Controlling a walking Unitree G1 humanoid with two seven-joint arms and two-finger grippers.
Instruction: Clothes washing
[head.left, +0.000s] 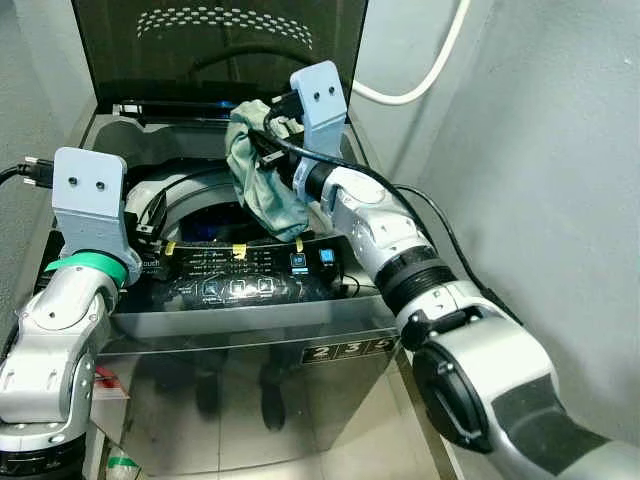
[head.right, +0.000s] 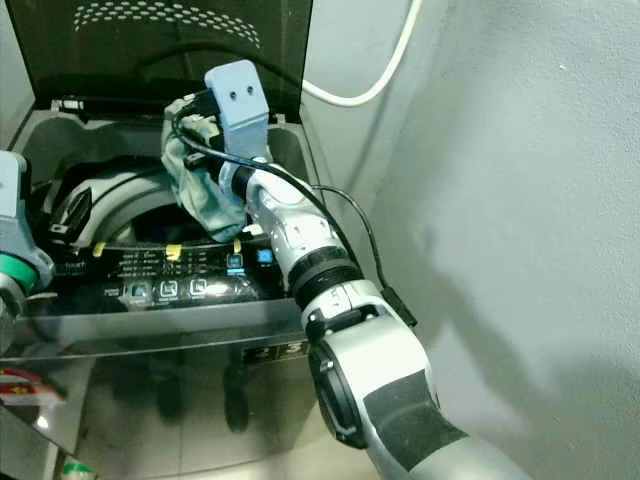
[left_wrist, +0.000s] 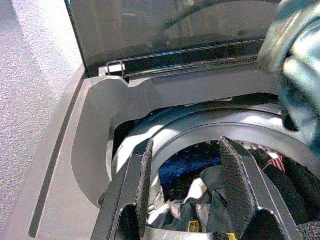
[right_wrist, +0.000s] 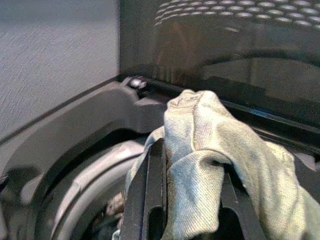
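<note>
Two silver arms reach over a top-loading washing machine (head.left: 250, 320) whose dark tinted lid (head.left: 220, 45) stands raised against the wall. The right gripper (right_wrist: 192, 200) hangs above the drum opening, near the back rim, with its black fingers (right_wrist: 155, 190) clamped on a pale green cloth (head.left: 262, 170); the cloth bunches over the fingertips and droops down toward the drum (left_wrist: 200, 145). Inside the drum lie more clothes (left_wrist: 225, 200), among them dark pieces and one with red and white stripes, over a blue perforated wall. The left gripper (left_wrist: 187, 172) hovers over the near left edge of the opening, its two padded fingers (left_wrist: 235, 175) spread apart with nothing between them. The glossy black control panel (head.left: 245, 275) along the front carries rows of white button icons, two blue lit squares and three small yellow tape tabs; its print is too small to read. On the front face below, the white digits "2 3 5" (head.left: 345, 350) can be made out. A white hose (head.left: 420, 70) curves down the grey wall behind the machine.
</note>
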